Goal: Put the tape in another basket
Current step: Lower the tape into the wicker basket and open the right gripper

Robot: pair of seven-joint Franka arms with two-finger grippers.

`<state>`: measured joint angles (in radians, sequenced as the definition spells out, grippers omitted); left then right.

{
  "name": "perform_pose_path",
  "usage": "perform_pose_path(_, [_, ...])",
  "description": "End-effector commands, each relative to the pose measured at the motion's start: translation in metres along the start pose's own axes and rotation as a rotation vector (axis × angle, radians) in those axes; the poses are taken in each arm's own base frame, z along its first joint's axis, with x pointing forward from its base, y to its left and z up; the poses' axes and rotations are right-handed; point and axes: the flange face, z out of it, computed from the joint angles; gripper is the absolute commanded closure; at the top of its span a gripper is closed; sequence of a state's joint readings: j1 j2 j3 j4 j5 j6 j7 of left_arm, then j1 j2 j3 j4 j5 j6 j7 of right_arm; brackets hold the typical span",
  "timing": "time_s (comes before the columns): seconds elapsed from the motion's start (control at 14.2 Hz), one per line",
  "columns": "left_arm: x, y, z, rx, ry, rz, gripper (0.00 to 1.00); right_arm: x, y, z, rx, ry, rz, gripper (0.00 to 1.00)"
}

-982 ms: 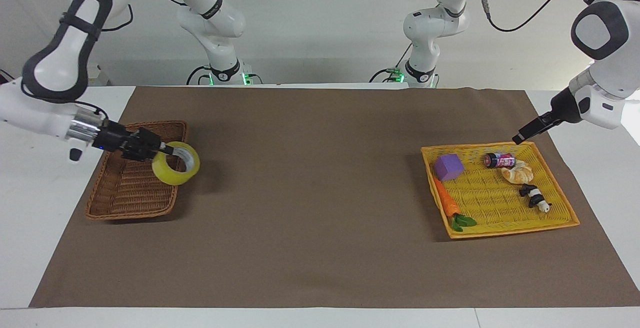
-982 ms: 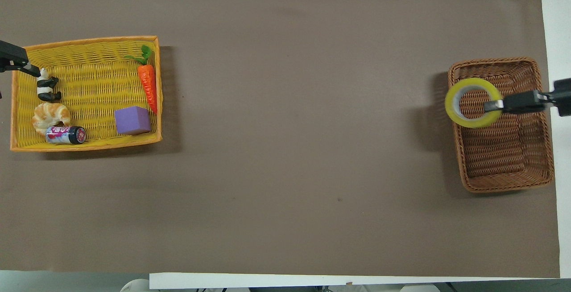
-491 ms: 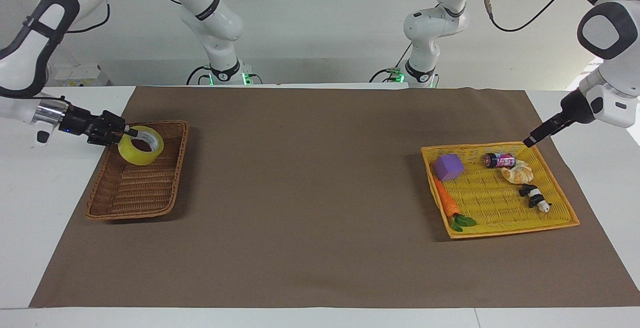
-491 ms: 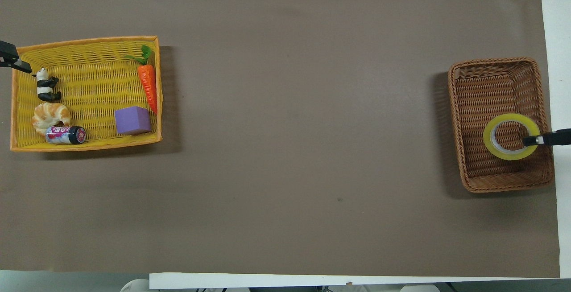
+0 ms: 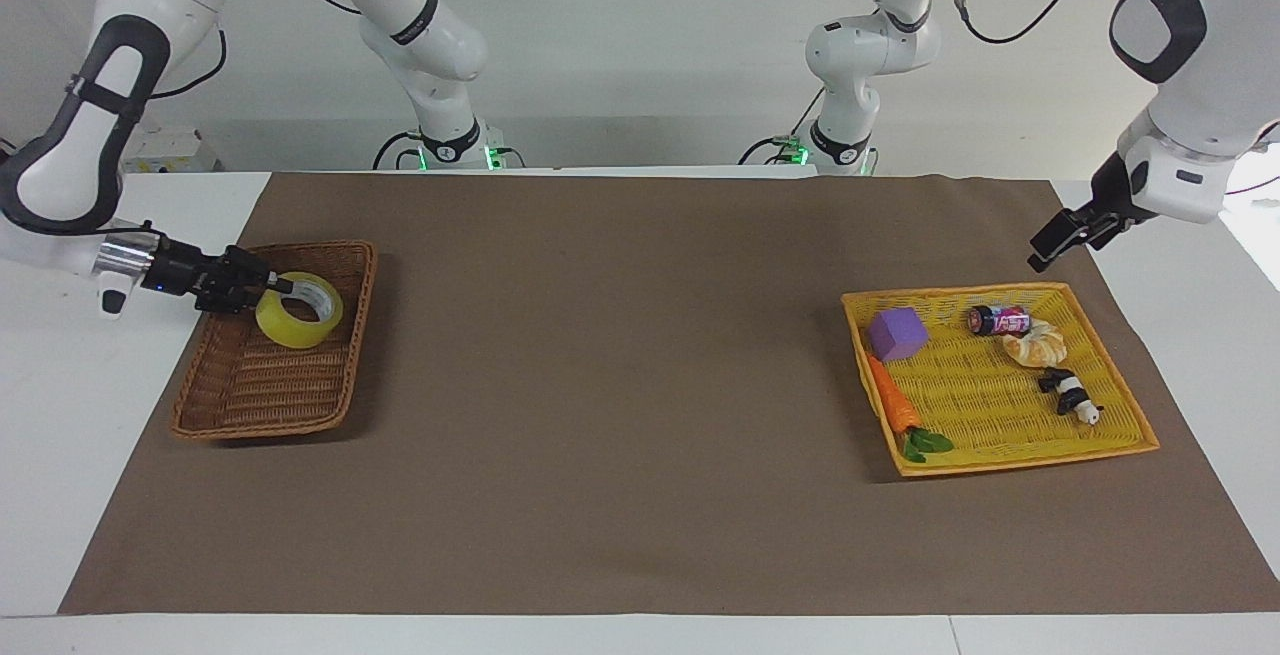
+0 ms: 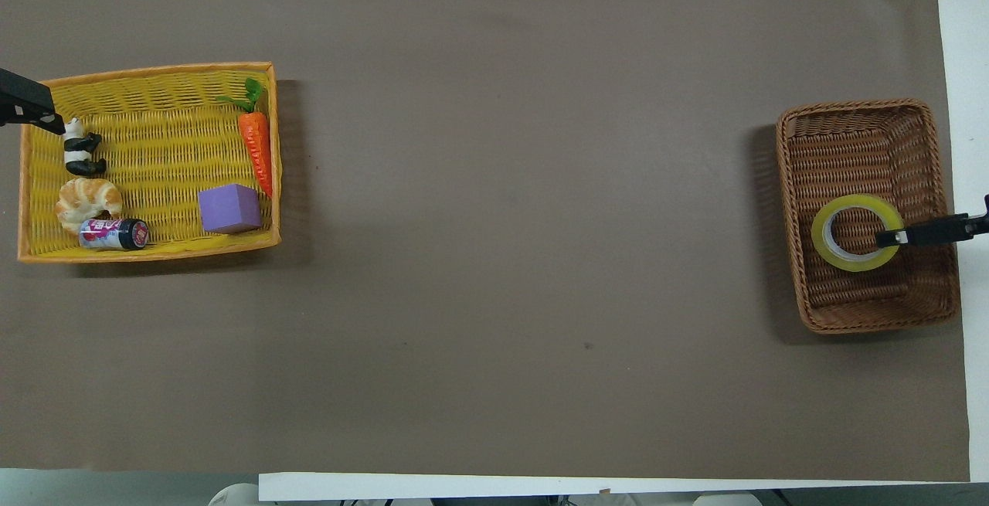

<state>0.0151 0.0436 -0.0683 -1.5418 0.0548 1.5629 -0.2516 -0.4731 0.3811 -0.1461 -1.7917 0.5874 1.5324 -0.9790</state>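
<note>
The yellow tape (image 5: 290,330) hangs tilted and low inside the brown wicker basket (image 5: 262,426), in the half nearer the robots. My right gripper (image 5: 283,286) reaches in over the basket's outer long side and is shut on the roll's wall. In the overhead view the tape (image 6: 820,236) sits over the basket's (image 6: 858,106) floor, with the right gripper (image 6: 887,238) on its ring. I cannot tell whether the roll touches the floor. My left gripper (image 5: 1040,257) hovers above the table near a corner of the yellow basket (image 5: 1020,461). It also shows in the overhead view (image 6: 31,108).
The yellow basket (image 6: 147,253) at the left arm's end holds a purple block (image 6: 229,208), a carrot (image 6: 256,147), a croissant (image 6: 86,201), a small can (image 6: 114,234) and a panda figure (image 6: 79,152). A brown mat (image 5: 620,355) covers the table.
The right gripper carried the tape from over the basket's inner rim into the basket, toward the robots, then lower. The left gripper lifted away from the yellow basket's corner.
</note>
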Motion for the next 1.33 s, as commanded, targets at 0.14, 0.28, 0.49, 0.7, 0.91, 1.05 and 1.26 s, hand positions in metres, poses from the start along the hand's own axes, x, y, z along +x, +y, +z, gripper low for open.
perform_pose_path(0.14, [-0.018,0.005,-0.005,0.056,-0.019,0.032,0.0,-0.005,0.002,0.006,-0.035,0.004,-0.027,0.89])
perform_pose_path(0.28, [-0.021,0.004,-0.008,0.059,-0.022,0.033,0.0,-0.005,0.004,0.004,-0.06,0.005,-0.026,0.01])
perform_pose_path(0.49, [-0.021,0.005,-0.009,0.047,-0.017,0.035,0.0,0.0,0.002,-0.006,-0.103,0.018,-0.035,0.0])
perform_pose_path(0.7, [-0.02,0.005,-0.004,0.039,-0.037,0.112,0.0,0.02,-0.038,-0.032,-0.347,-0.054,-0.141,0.0])
perform_pose_path(0.91, [-0.026,0.004,-0.002,-0.009,-0.09,0.11,0.0,0.044,-0.122,-0.066,-0.615,-0.101,-0.195,0.0])
perform_pose_path(1.05, [-0.025,-0.002,0.0,-0.034,-0.102,0.099,0.0,0.051,-0.177,-0.075,-0.69,-0.083,-0.089,0.0])
perform_pose_path(1.26, [-0.016,-0.021,0.003,-0.057,-0.074,0.057,0.0,0.034,-0.259,-0.077,-0.722,-0.046,0.138,0.0])
